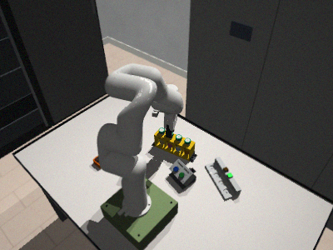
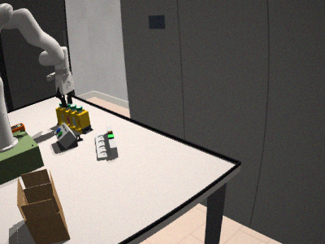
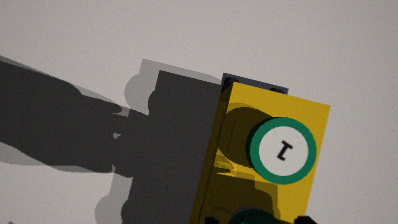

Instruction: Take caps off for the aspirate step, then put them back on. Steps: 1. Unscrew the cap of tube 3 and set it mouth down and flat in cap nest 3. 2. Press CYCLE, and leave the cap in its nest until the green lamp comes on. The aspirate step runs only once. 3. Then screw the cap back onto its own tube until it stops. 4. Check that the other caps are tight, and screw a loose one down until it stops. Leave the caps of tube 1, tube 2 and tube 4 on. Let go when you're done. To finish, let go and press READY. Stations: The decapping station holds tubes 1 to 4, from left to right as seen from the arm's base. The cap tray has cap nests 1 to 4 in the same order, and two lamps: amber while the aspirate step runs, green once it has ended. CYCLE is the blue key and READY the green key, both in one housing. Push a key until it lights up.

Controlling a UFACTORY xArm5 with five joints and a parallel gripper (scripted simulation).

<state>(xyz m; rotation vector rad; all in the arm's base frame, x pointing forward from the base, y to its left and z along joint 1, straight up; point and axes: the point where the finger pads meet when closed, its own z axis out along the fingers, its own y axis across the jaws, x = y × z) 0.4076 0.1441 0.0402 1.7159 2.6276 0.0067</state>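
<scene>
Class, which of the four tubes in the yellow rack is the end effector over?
Tube 2: the end effector covers its cap, next to the cap marked 1.

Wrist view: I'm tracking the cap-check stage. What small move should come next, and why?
Probably close the gripper on the second cap and twist it down to test it. The green lamp is lit, the fingers stand open astride that cap, and the cap marked 1 sits just beyond it.
</scene>
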